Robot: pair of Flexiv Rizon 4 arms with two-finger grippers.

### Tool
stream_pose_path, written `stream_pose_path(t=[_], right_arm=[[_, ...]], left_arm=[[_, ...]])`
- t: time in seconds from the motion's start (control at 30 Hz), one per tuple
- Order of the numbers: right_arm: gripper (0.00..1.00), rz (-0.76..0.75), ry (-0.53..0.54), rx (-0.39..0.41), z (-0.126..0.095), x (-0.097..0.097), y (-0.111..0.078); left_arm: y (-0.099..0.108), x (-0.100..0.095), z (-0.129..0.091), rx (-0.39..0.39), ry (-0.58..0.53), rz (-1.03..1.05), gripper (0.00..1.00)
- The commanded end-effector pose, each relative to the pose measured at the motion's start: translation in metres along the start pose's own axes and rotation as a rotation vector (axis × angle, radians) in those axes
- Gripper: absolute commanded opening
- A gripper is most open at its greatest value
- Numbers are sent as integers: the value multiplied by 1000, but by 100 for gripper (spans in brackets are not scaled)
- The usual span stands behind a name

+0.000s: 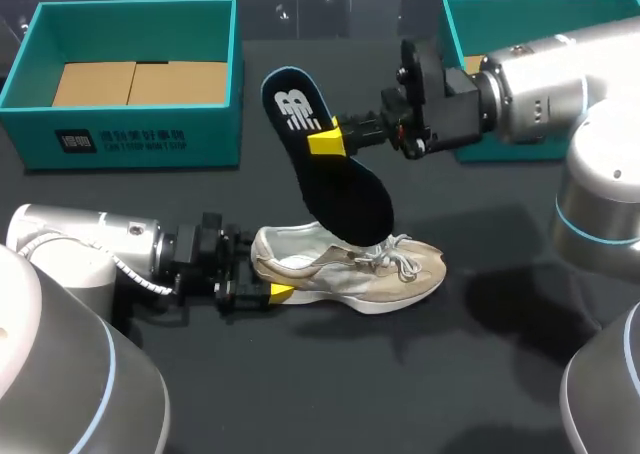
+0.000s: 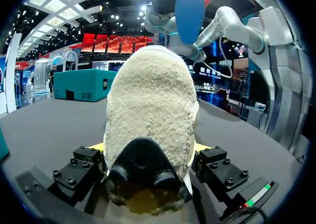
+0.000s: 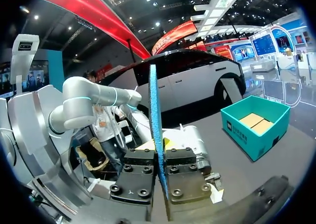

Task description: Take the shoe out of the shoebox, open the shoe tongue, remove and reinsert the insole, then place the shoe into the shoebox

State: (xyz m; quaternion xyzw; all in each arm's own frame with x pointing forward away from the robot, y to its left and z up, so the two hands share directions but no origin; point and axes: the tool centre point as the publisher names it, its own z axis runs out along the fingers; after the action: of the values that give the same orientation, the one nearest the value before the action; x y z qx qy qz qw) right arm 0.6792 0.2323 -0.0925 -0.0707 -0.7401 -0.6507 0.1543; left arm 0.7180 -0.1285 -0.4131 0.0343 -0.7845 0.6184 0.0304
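Here, two teal shoeboxes (image 1: 130, 134) (image 1: 520, 9), cardboard panels (image 1: 140, 82) lining the left, one shoe (image 1: 350, 269) on the table (image 1: 450, 374), heel clamped by left fingers (image 1: 281, 293), one insole (image 1: 330, 179) pinched aloft by right fingers (image 1: 325, 141).

The shoe (image 2: 150, 100) fills the view heel-first, all fuzzy beige with a black tab low on the heel. The left gripper (image 2: 150, 147) clamps it from both sides, with a sliver of yellow fingertips (image 2: 201, 147) just peeking out against the fabric. Up above the shoe hangs the insole (image 2: 189, 9), blue side showing, clear of the collar. Off beside the shoe, a teal shoebox (image 2: 81, 84) sits toward the edge of the dark table (image 2: 49, 130).
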Motion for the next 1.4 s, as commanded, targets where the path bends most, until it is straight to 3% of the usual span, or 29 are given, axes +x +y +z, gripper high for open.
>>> stream_pose_path(t=[0.03, 0.07, 0.1, 0.53, 0.83, 0.97, 1.4], right_arm=[[0, -14, -68, -142, -28, 31, -14], [0, -20, -82, -179, -32, 36, -15], [0, 31, -146, -156, -35, 39, -17], [0, 31, -146, -156, -35, 39, -17], [0, 68, -210, -251, -60, 73, -21], [0, 89, -288, -305, -71, 88, -21], [0, 91, -292, -311, -75, 90, -22]], left_arm=[[4, 3, 0, -1, -3, -1, 0], [4, 3, 0, -1, -3, -1, 0], [4, 3, 0, -1, -3, -1, 0], [4, 3, 0, -1, -3, -1, 0], [4, 3, 0, -1, -3, -1, 0], [4, 3, 0, -1, -3, -1, 0], [4, 3, 0, -1, -3, -1, 0]])
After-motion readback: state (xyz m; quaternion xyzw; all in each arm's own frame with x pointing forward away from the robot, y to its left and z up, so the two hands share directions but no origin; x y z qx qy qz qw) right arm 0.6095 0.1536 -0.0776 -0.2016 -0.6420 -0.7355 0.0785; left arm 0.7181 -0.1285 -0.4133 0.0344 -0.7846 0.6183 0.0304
